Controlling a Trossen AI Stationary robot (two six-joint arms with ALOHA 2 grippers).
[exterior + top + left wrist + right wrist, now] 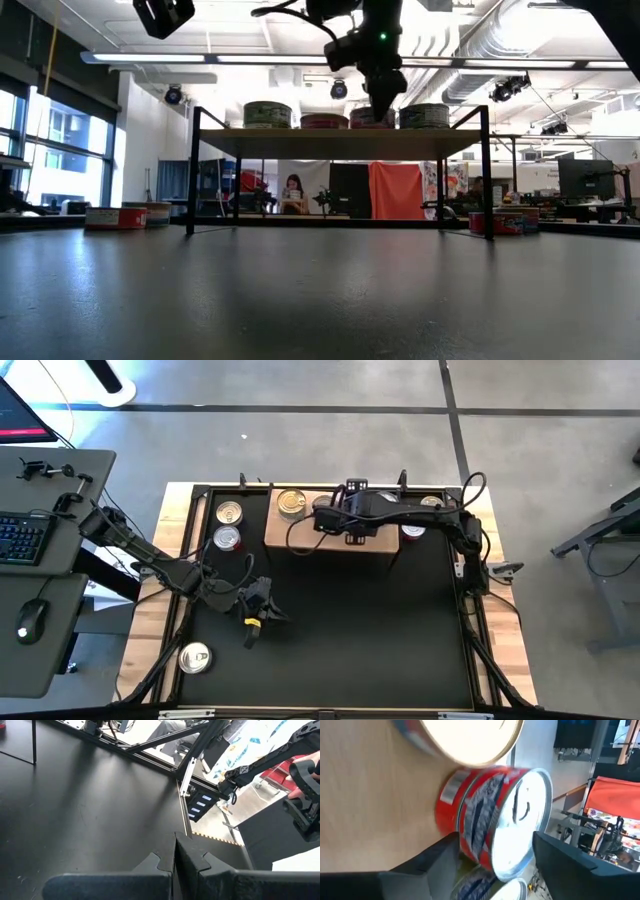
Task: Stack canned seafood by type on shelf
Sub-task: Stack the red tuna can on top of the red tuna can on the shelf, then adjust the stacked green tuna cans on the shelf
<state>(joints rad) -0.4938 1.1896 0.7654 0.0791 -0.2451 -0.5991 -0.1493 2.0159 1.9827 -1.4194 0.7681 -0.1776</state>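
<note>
A light wooden shelf at the far edge holds several tins. The right gripper, jaws parted, straddles a red-sided, silver-lidded tin standing on the shelf. The left gripper waits clenched. Loose tins left of the shelf and one near-left remain unstacked.

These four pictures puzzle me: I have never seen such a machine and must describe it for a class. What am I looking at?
Two dark robot arms work at a table with a black mat. One picture looks down from above, one level across the table, two from the arms' wrists. The right gripper is over the wooden shelf, its fingers open on either side of a red tin that stands on the shelf. The left gripper is over the mat, shut and empty. More tins lie on the shelf and the mat, one near the front corner.
</note>
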